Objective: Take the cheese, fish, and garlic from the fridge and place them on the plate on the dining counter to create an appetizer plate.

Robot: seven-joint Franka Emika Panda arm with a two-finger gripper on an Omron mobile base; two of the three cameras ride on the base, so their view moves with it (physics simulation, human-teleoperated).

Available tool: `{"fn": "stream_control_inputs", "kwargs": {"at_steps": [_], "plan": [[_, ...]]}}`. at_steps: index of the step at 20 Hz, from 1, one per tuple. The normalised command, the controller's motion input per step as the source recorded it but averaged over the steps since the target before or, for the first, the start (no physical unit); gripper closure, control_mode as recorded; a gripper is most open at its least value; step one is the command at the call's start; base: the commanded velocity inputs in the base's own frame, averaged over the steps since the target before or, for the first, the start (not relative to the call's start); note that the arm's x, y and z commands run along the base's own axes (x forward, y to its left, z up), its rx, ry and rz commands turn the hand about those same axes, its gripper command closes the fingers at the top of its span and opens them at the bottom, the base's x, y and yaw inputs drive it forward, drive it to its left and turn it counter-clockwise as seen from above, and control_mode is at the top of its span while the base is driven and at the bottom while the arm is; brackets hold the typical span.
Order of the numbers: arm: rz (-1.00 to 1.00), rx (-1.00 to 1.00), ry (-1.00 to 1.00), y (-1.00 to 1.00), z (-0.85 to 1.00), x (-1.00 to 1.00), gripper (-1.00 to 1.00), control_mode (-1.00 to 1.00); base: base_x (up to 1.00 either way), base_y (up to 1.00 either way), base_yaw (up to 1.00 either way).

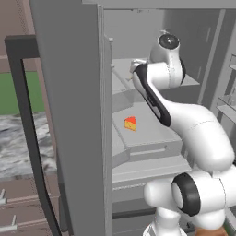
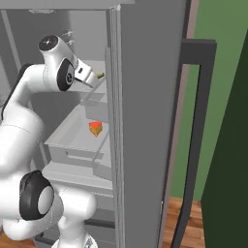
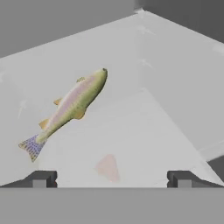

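The gripper (image 3: 111, 178) stands with its jaws fully apart; the two dark fingertips (image 3: 41, 178) sit wide at the bottom of the hand view with nothing between them. No object is held.

Ahead of the gripper, and toward its left fingertip, lies the fish (image 3: 65, 111). It rests on a pale grey shelf floor (image 3: 144, 131), set diagonally: tail nearest the left fingertip, head pointing away and toward the centre line. The fish is clear of both fingertips. A faint pinkish patch (image 3: 107, 167) shows on the shelf floor just ahead of the gripper, between the fingertips; what it is cannot be told.

Beyond the fish the shelf meets the grey inner walls of the fridge (image 1: 69, 115).

In the base views the arm (image 1: 198, 133) reaches up into the open fridge, with the hand at an upper shelf. In the right base view a small part of the fish (image 2: 100, 75) shows just beyond the hand.

Below the hand, on a lower grey shelf tray (image 1: 152, 138), sits the cheese (image 1: 131, 123), a yellow-orange wedge with a red side, well apart from the gripper. It also appears in the right base view (image 2: 95, 128), near the tray's front.
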Motion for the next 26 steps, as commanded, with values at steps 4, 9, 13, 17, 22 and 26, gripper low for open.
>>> {"fn": "stream_control_inputs", "kwargs": {"at_steps": [4, 9, 13, 17, 22, 26], "plan": [[-0.01, 0.0, 0.0, 0.07, 0.0, 0.66, -1.0, -1.0, 0.0, 0.0, 0.0], [-0.03, 0.0, 0.02, 0.15, 0.0, 0.64, -1.0, -1.0, 0.0, 0.0, 0.0], [-0.03, 0.0, 0.01, 0.1, -0.02, 0.52, -1.0, -1.0, 0.0, 0.0, 0.0], [-0.06, 0.0, 0.05, 0.06, -0.06, 0.47, -1.0, -1.0, 0.0, 0.0, 0.0], [-0.12, 0.0, 0.05, 0.0, -0.28, 0.3, -1.0, -1.0, 0.0, 0.0, 0.0], [-0.18, 0.0, 0.03, 0.0, -0.21, 0.27, -1.0, -1.0, 0.0, 0.0, 0.0]]}}
